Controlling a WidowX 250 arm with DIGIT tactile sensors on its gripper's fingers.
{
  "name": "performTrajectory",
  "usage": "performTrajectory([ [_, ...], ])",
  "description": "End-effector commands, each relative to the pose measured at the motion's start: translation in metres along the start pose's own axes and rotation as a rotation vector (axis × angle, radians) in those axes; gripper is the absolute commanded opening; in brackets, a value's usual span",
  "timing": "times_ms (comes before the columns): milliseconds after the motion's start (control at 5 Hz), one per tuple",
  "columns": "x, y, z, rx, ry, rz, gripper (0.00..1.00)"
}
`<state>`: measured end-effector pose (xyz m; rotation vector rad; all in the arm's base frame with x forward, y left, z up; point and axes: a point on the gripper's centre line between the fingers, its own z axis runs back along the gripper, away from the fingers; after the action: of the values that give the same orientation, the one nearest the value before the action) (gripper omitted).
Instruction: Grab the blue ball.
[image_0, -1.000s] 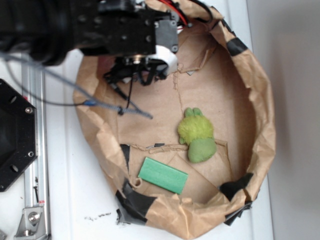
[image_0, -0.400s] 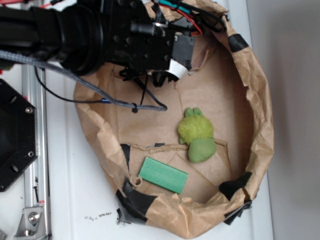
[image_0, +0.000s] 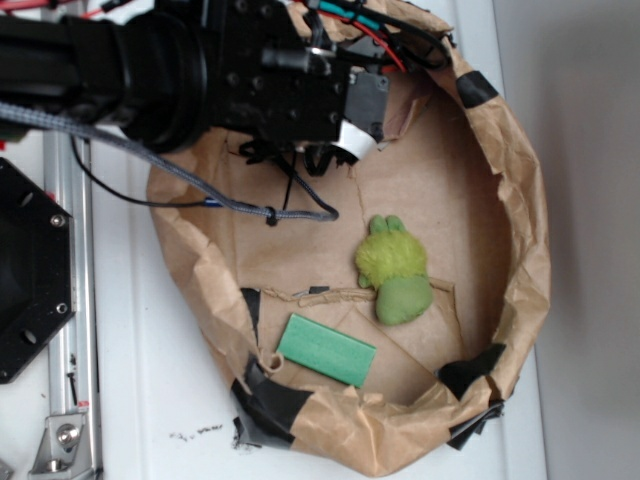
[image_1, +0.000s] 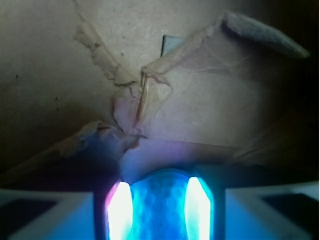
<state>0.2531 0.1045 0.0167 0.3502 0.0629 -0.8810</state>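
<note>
1. Gripper (image_1: 159, 210): in the wrist view its 2 pads (image_1: 120, 212) sit on either side of the blue ball (image_1: 159, 207), touching its flanks. Clamped on the ball, as far as I can tell.
2. Blue ball: between the pads at the bottom of the wrist view, over the paper floor. In the exterior view it is hidden under the arm (image_0: 200, 70), near the top left of the paper bowl (image_0: 520, 240).
3. Handling, my judgement: looks light; the dimpled, rough surface should grip well and not slip. Probably soft, so it may squash. It would roll if let go. Best hold is across the middle, which is where the pads are.
4. Outward: green plush toy (image_0: 393, 270) in mid bowl, green flat block (image_0: 326, 350) lower down, both well apart from the gripper. Black tape patches (image_0: 470, 375) on the rim.
5. Writing: no brand, label or readable text in either view.
</note>
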Motion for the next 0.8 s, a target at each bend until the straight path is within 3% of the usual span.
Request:
performTrajectory([
  [0, 0.006, 0.0, 0.047, 0.028, -0.02, 0.093, 0.0],
  [200, 0.035, 0.001, 0.108, -0.106, -0.098, 0.22, 0.0],
  [400, 0.06, -0.003, 0.16, -0.044, 0.022, 0.262, 0.0],
  [600, 0.051, 0.005, 0.191, -0.072, -0.002, 0.515, 0.0],
])
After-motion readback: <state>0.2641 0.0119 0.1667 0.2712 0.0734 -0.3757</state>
